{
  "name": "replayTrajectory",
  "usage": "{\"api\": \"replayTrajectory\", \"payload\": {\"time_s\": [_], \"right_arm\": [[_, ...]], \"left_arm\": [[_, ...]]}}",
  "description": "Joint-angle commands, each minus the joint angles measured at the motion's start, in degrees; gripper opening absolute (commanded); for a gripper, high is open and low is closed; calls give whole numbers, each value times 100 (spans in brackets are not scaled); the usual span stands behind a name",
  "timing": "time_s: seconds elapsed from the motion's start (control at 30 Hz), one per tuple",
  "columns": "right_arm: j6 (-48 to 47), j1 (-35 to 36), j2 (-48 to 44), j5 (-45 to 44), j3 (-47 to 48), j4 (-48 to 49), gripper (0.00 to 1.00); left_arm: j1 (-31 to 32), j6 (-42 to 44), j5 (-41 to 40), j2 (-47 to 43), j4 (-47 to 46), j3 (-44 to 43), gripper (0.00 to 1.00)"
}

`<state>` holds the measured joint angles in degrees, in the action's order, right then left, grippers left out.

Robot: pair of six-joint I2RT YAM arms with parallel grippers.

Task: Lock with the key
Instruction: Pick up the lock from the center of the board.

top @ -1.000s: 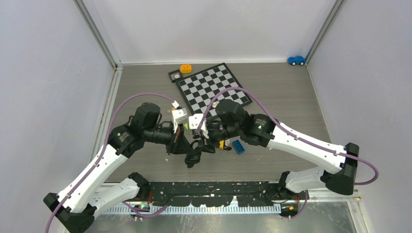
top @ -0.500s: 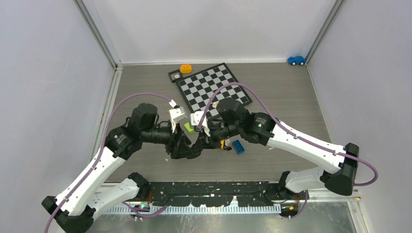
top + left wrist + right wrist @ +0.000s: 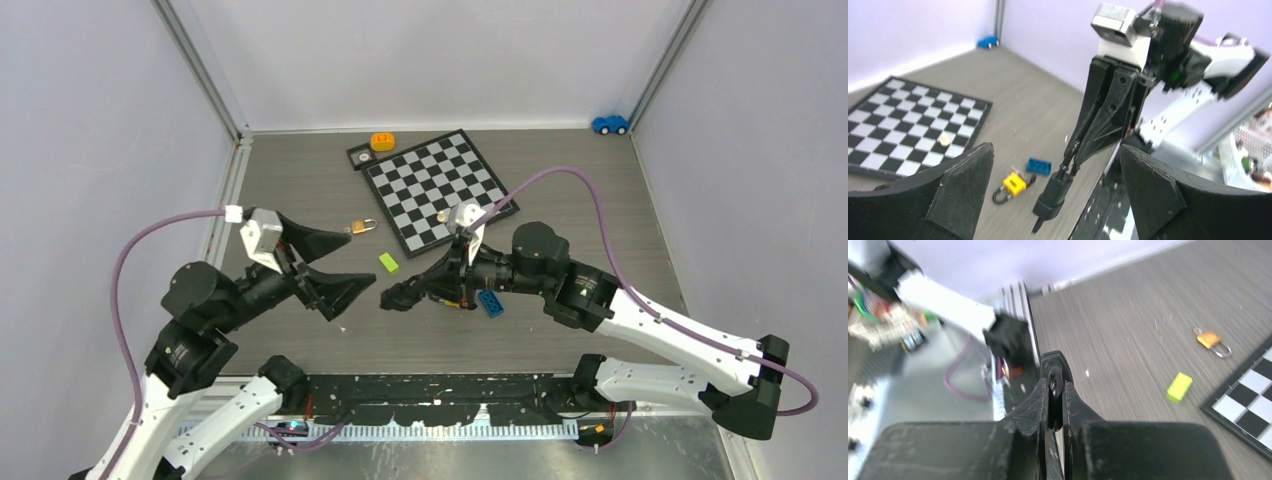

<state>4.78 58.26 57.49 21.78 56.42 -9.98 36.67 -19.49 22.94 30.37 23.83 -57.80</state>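
Observation:
My right gripper (image 3: 418,291) (image 3: 1053,386) hangs above the table's near middle, shut on the shackle of a black padlock, with the key sticking out of it down and left. My left gripper (image 3: 362,262) (image 3: 1057,150) stands wide open just left of it, with nothing between its fingers (image 3: 963,192). In the left wrist view a yellow padlock (image 3: 1013,183) lies on the table with its shackle open; from above the right arm mostly hides it. A brass padlock (image 3: 362,227) (image 3: 1209,339) lies further back, near the chessboard's left corner.
A blue brick (image 3: 490,302) (image 3: 1039,166) lies beside the yellow padlock. A green block (image 3: 388,262) (image 3: 1179,387) sits between the grippers and the chessboard (image 3: 440,185), which bears a small pale pawn (image 3: 944,141). An orange piece (image 3: 382,141) and a blue toy car (image 3: 609,124) rest by the back wall.
The grippers met over the table's middle. My left gripper opened and drew back to the left; my right gripper shut on the black padlock and now holds it alone.

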Motion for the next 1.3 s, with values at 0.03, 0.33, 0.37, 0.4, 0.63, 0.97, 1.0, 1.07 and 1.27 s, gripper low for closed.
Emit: {"api": "replayTrajectory", "payload": {"time_s": [0.03,0.33,0.37,0.4,0.63,0.97,1.0,1.07,1.27], "right_arm": [[2522,-8,-291,-1116,-208,4006,0],[3738,115,-96,-2152,-287,5777,0],[3801,123,-76,-2147,-271,5885,0],[3848,136,-60,-2143,-258,5972,0],[4112,217,31,-2092,-220,6388,0],[4092,858,639,-2861,-146,7383,0],[4009,940,678,-2948,-145,7485,0],[3863,1068,725,-3119,-157,7681,0],[3804,1199,776,-3297,-158,7877,0]], "left_arm": [[-14,-1040,-669,51,-1669,8,100],[-18,-1466,-831,356,-2349,-210,98],[-12,-1526,-921,371,-2483,-218,98],[-18,-1581,-990,401,-2553,-231,98],[-19,-2034,-1069,619,-3093,-223,96],[-14,-3007,-360,979,-4890,194,74],[-18,-3035,-350,988,-4938,193,72],[-16,-3072,-331,1001,-4980,180,71],[-16,-3144,-369,950,-4897,214,62]]}}
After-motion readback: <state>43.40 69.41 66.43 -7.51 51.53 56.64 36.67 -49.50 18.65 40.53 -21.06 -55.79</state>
